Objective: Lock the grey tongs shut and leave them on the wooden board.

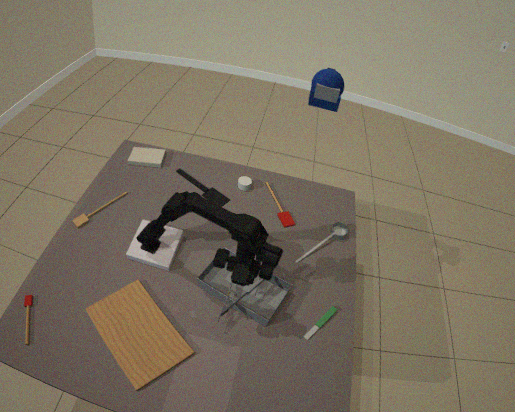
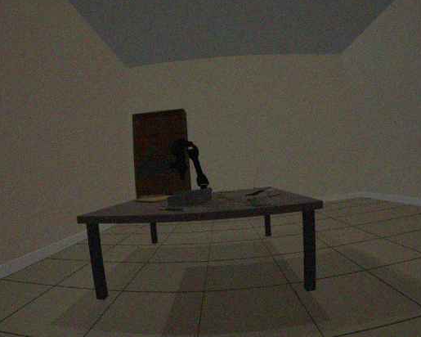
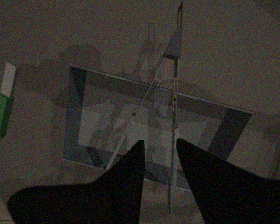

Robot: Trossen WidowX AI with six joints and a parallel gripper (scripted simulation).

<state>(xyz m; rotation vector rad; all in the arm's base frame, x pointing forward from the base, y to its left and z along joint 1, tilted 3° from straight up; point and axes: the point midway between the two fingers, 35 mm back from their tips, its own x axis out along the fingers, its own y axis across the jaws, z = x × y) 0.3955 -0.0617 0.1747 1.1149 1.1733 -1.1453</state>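
The grey tongs [image 1: 237, 299] [image 3: 173, 50] lie spread across the roasting tin [image 1: 278, 305] [image 2: 190, 198] [image 3: 74, 117]. In the wrist view their hinge end is at the top, beyond the tin's rim, and the two arms run apart down over the tin; the right arm has a small yellow mark. My gripper [image 3: 160, 144] [image 2: 182, 177] is partly open and holds nothing. It hangs above the tin, pointing down, with the right arm of the tongs showing below, near the right finger. The wooden board [image 1: 139, 334] [image 2: 150, 199] has nothing on it.
A white block [image 1: 169, 244] is by the arm's base. A green-handled tool [image 1: 327, 317] [image 3: 4, 115] lies beside the tin, and a ladle [image 1: 314, 248] lies behind it. A black spatula [image 1: 216, 197], red-headed spatula [image 1: 285, 219] and white cup [image 1: 245, 184] are farther back.
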